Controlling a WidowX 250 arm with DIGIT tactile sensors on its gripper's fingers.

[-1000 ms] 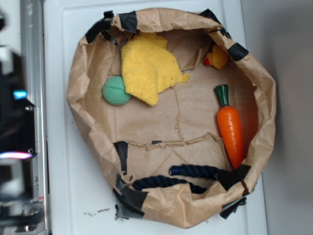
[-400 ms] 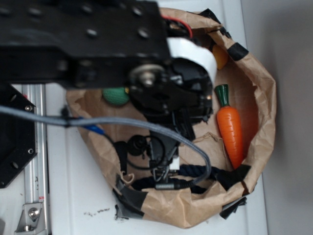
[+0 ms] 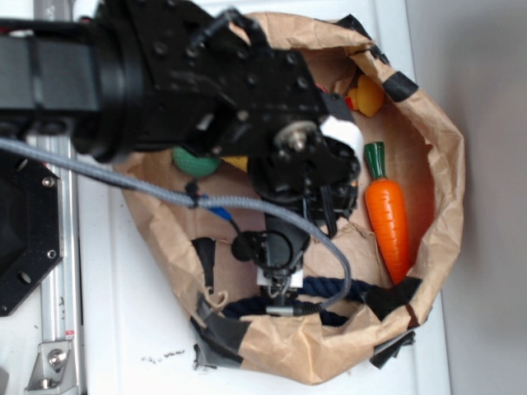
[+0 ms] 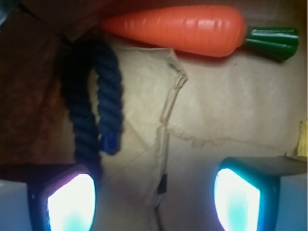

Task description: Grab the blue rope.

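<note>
Brown crumpled paper forms the bag [image 3: 436, 164] that fills the exterior view, its rolled rim patched with black tape and resting on a white tabletop [image 3: 123, 313]. My black arm [image 3: 206, 82] reaches in from the left and covers most of the bag's upper half. My pincer [image 3: 278, 290] points down toward the bag's lower edge, just over the blue rope [image 3: 325, 288], which lies along the bottom wall as two dark navy strands side by side. From this angle I cannot tell how far my jaws stand apart. My grey braided cable [image 3: 165, 191] sweeps across from the left and curls down beside the rope. An orange toy carrot [image 3: 388, 218] with a green top lies along the right side of the bag, a green ball [image 3: 194, 162] peeks out under my arm at the left, and a yellow rubber duck [image 3: 367, 96] sits near the upper right rim.

Through the wrist view, my two fingers [image 4: 72, 202] sit wide apart at the bottom corners, their pads glowing pale, with nothing between them but bare paper. The blue rope [image 4: 91, 106] is bent into a narrow loop at the left, one strand running down to my left-hand finger and touching or nearly touching it. The carrot [image 4: 178, 30] lies across the top, its pointed tip near the bend of the rope.
</note>
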